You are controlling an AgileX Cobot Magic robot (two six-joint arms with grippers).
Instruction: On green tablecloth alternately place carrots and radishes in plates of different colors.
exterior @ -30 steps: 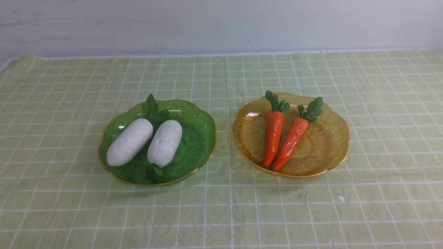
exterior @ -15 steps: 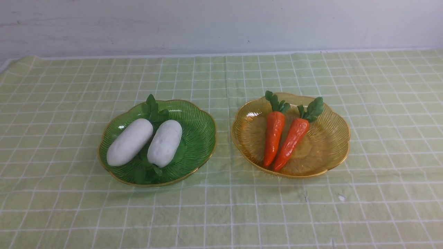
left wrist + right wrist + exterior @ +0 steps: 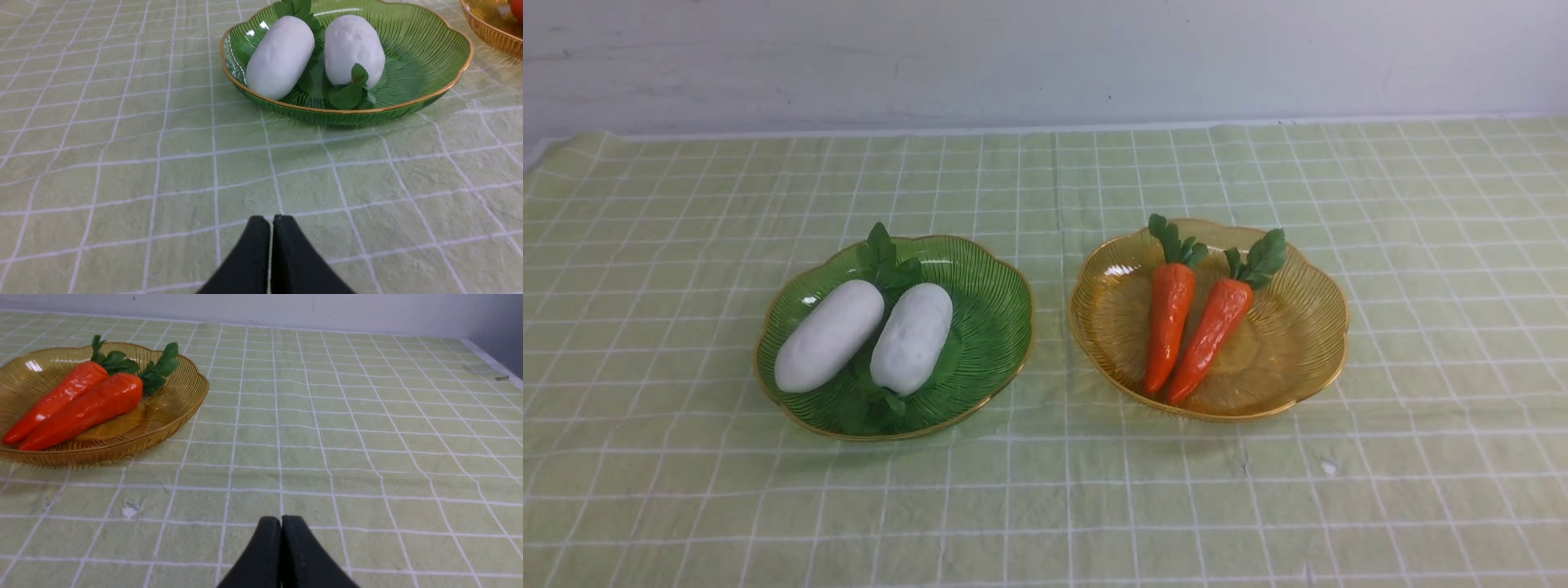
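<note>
One big green tablecloth [image 3: 1045,490] covers the whole work area: pale yellow-green w/ a thin white grid, lightly wrinkled, running back to a pale wall [image 3: 1045,57] at the far edge.

Two scalloped, gold-rimmed plates sit on it near the middle, side by side, close but not touching. Green plate [image 3: 996,327] is on the left, amber plate [image 3: 1298,327] on the right.

Green plate holds both radishes. Left radish [image 3: 829,335] and right radish [image 3: 912,337] lie next to each other, angled, far ends leaning right; in the left wrist view there's a narrow gap btwn them, w/ leaves showing in it. Leaf tufts poke out at the far end and at the near end of the right one.

Amber plate holds both carrots. Left carrot [image 3: 1168,327] and right carrot [image 3: 1211,339] have tips toward the near side, close together, prob. touching; green tops point far and spread apart, the right one's leaves reaching the plate's far rim.

Neither arm shows in the front view. Left gripper [image 3: 271,222] is over bare cloth on the near side of the green plate, well apart from it, jaws pressed together, nothing btwn them. Right gripper [image 3: 281,522] is over bare cloth near and to the right of the amber plate, jaws likewise pressed together, empty.
</note>
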